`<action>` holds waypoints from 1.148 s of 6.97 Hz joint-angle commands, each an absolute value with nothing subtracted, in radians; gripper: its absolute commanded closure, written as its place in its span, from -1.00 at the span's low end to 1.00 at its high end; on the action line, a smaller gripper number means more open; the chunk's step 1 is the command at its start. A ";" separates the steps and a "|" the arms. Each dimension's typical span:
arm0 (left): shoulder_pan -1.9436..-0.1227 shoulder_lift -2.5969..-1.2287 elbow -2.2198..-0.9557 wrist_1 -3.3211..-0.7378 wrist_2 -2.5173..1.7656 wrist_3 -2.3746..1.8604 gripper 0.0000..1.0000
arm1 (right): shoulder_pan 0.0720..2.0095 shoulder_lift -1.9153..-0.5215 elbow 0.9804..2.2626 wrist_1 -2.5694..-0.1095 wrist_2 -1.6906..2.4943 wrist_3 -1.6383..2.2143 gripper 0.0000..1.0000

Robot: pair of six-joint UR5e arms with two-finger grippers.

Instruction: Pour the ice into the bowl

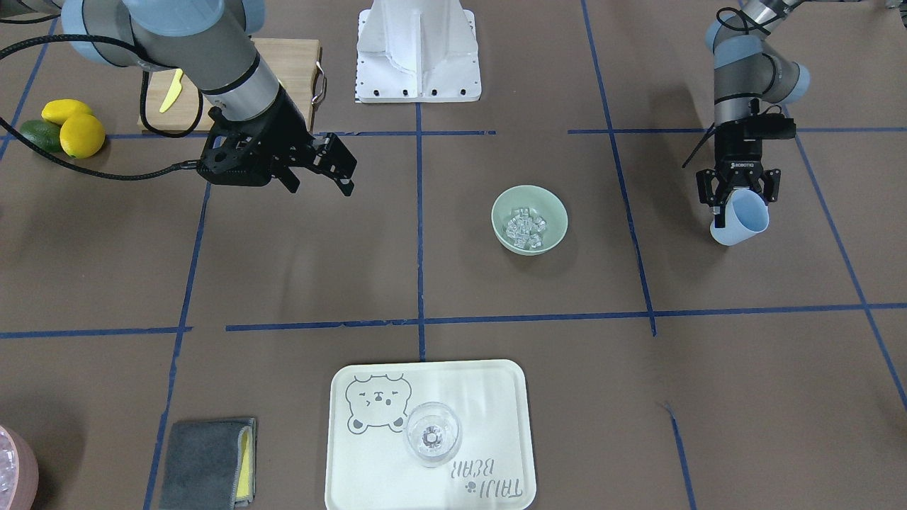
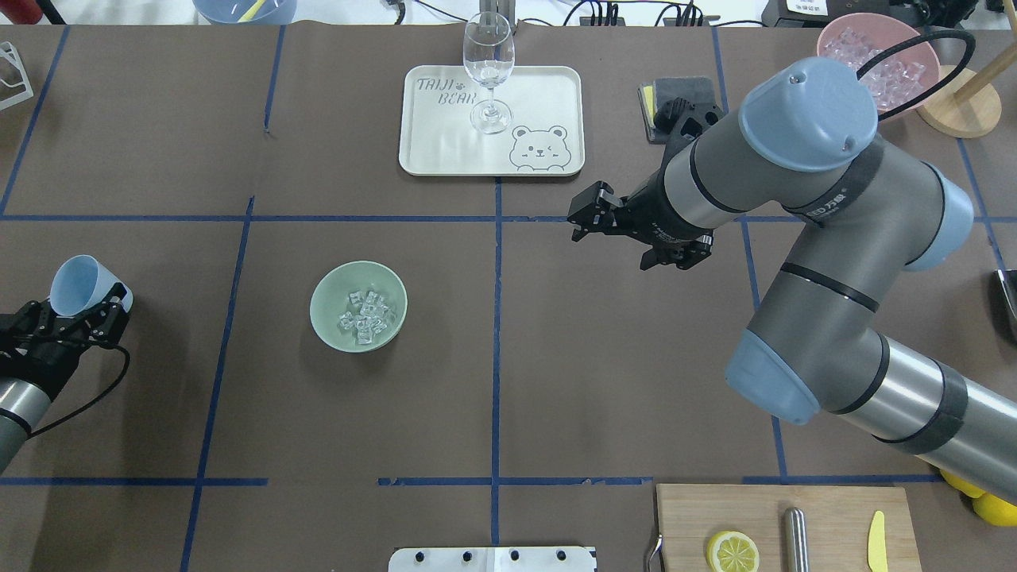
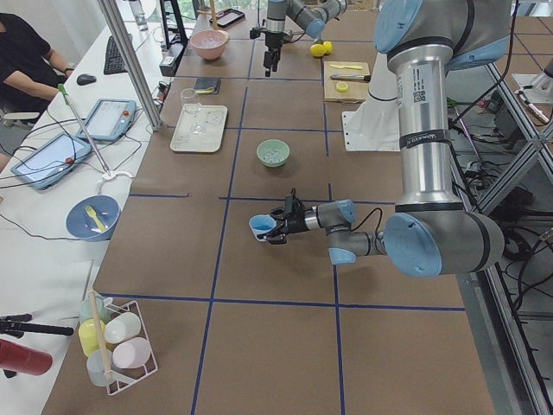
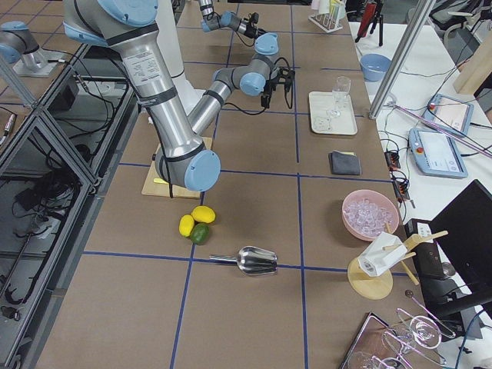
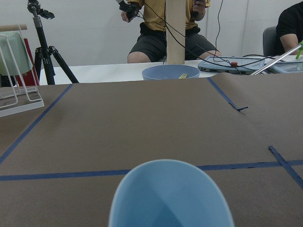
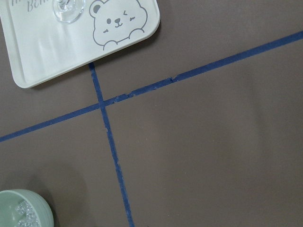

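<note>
The pale mint-green bowl [image 1: 556,212] [image 2: 326,306] stands near the table's middle, and the ice [image 1: 526,227] [image 2: 365,312] lies piled inside it. Well off to its side, my left gripper [image 1: 737,205] [image 2: 79,314] is shut on a pale blue cup [image 1: 744,219] [image 2: 83,284], which is tilted above the table. The left wrist view shows the cup [image 5: 170,194] with no ice in it. On the bowl's other side my right gripper [image 1: 319,177] [image 2: 612,248] hangs open with nothing between its fingers. The right wrist view catches the bowl [image 6: 19,201] at its bottom left corner.
A pale tray [image 2: 429,151] carries a clear stemmed glass [image 2: 488,67]. A pink tub of ice [image 2: 878,56] and a grey cloth [image 2: 687,91] lie at the far right. Near the robot are a cutting board [image 2: 826,516], a lemon slice [image 2: 732,550], lemons [image 1: 74,127] and a white base [image 1: 418,49].
</note>
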State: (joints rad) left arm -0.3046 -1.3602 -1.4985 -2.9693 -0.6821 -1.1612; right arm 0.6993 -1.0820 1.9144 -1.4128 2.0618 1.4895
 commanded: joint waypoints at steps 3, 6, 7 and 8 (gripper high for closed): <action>-0.304 -1.353 -1.503 -2.976 -0.693 -1.151 -1.00 | 0.690 -1.083 1.913 -1.413 2.059 1.489 -1.00; -0.316 -1.268 -1.656 -2.977 -0.793 -1.054 -1.00 | 0.539 -0.971 1.830 -1.413 1.885 1.497 -1.00; -0.319 -1.259 -1.666 -2.977 -0.796 -1.052 -1.00 | 0.520 -0.936 1.789 -1.413 1.878 1.508 -1.00; -0.321 -1.250 -1.664 -2.976 -0.793 -1.052 -1.00 | 0.505 -0.890 1.731 -1.411 1.862 1.509 -1.00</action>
